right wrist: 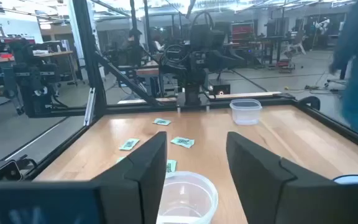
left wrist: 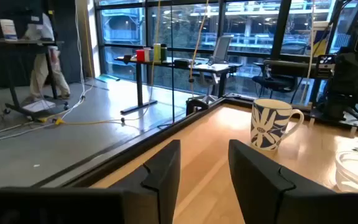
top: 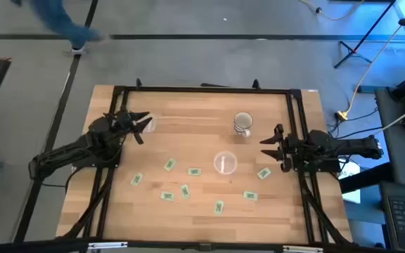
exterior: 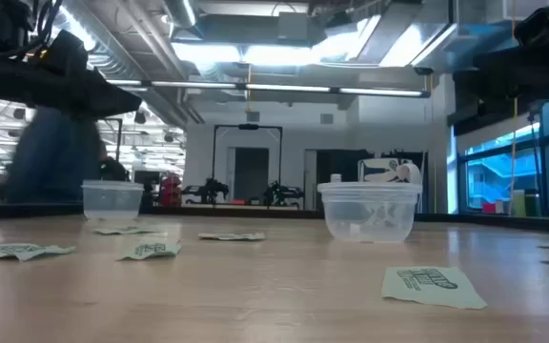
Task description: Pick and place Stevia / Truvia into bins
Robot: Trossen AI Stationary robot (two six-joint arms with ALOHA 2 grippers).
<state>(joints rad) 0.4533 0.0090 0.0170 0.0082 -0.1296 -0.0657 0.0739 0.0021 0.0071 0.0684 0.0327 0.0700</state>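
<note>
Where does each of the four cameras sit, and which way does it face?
High: overhead, looking straight down; both arms, left gripper, right gripper.
Low: table height, level across sachets toward the room; both grippers visible at the top.
Left wrist: past its open fingers toward the mug.
Right wrist: past its fingers toward the left arm.
Shared: the middle cup.

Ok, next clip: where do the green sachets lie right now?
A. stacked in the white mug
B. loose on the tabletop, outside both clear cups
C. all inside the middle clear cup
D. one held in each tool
B: the high view shows the sachets scattered flat on the table, while the middle clear cup holds none and both tools, left tool and right tool, are open and empty.
</note>
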